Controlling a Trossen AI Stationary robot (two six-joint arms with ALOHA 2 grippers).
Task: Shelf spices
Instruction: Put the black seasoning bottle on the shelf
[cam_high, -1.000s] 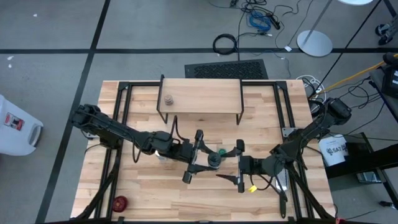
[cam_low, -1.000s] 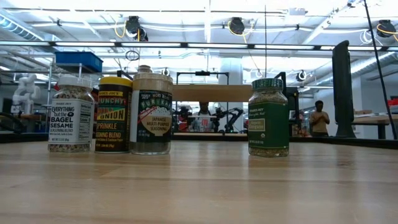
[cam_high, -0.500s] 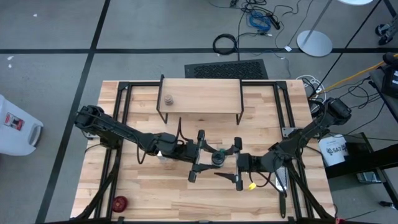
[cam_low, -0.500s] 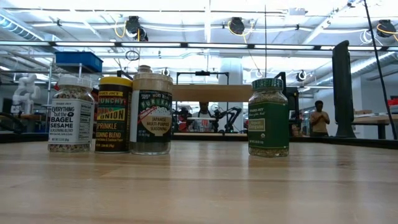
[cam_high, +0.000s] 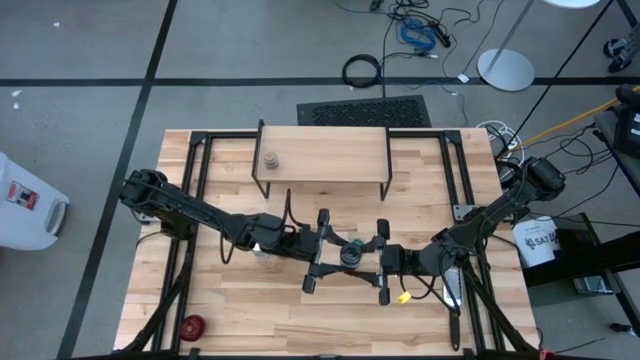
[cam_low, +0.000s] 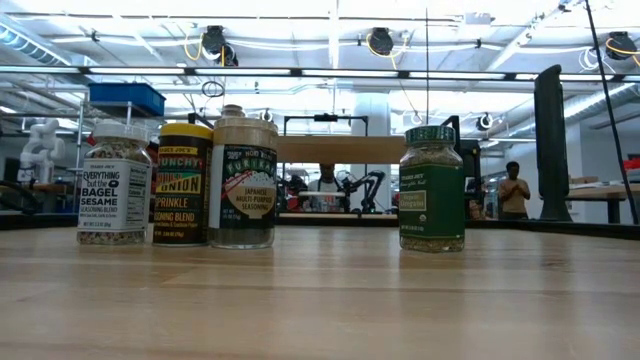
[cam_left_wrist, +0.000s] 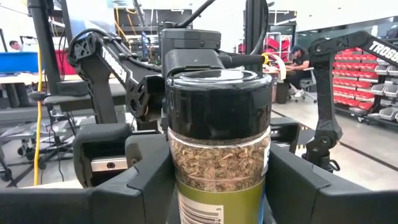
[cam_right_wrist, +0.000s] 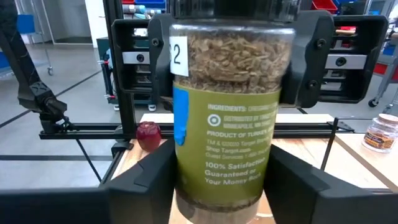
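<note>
Currently we hold the dark-lidded jar (cam_left_wrist: 217, 149) clamped in our left gripper (cam_high: 316, 252) while our right gripper (cam_high: 382, 258), facing it, closes narrow around the same jar, apparently a handover toward the shelf (cam_high: 322, 154) beyond both.

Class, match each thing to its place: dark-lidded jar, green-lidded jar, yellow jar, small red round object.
Things:
1. dark-lidded jar
2. green-lidded jar
3. yellow jar
4. red round object

Places:
A. middle of a row of three jars
B. near a table corner on the left arm's side
C. held by the left gripper
D. standing alone, apart from the row

Pairs: 1-C, 2-D, 3-A, 4-B
</note>
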